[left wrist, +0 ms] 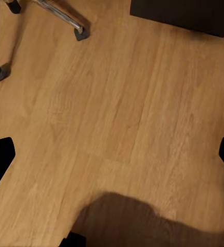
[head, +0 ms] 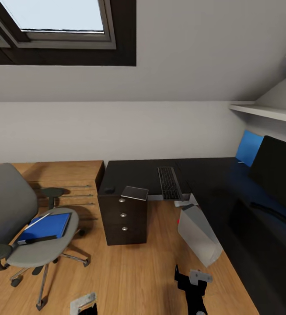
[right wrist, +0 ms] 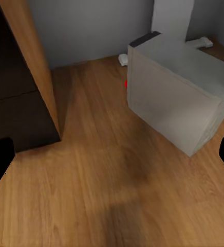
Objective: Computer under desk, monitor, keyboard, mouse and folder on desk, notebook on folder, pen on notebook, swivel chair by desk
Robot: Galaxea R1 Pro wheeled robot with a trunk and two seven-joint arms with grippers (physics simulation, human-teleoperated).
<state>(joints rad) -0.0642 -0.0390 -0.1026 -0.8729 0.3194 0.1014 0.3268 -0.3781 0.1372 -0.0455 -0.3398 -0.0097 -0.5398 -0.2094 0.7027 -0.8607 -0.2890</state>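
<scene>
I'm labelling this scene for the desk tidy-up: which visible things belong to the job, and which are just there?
Job things:
glossy black L-shaped desk
slim dark-keyed keyboard
small dark mouse
wide black monitor
light grey computer tower
grey swivel chair
bright blue folder

Just there:
skylight window
white wall shelf
blue wall panel

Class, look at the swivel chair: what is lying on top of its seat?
On the swivel chair seat lies the blue folder. A thin dark object rests along the folder's front edge and a thin pale line crosses its corner; what these are is unclear. The seat beneath the folder is hidden.
</scene>
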